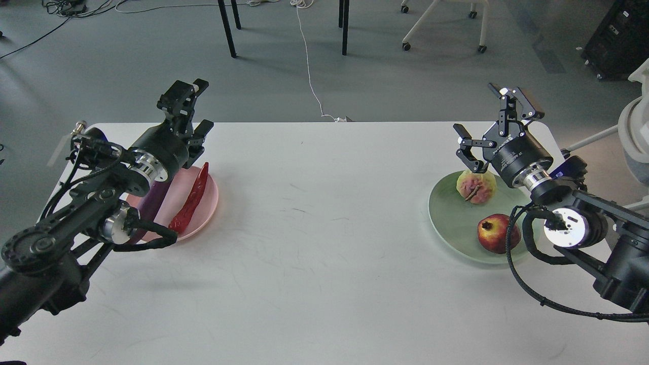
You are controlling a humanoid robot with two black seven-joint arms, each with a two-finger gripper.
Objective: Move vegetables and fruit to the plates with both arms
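Note:
The pale pink plate [207, 198] at the table's left holds the red chili pepper [192, 200] and the purple eggplant [154, 200], which my left arm mostly hides. My left gripper [205, 103] is open and empty, raised above the plate's far edge and pointing away. The mint green plate [448, 220] at the right holds the lumpy yellow-pink fruit [475, 186] and the dark red pomegranate-like fruit [494, 232], which my arm's cable partly crosses. My right gripper [474, 107] is open and empty, raised above and behind the lumpy fruit.
The white table [324, 228] spans the view. Beyond its far edge are dark furniture legs [227, 28], a white cable on the floor [309, 76], a white swivel chair [441, 25] and a black case [621, 38].

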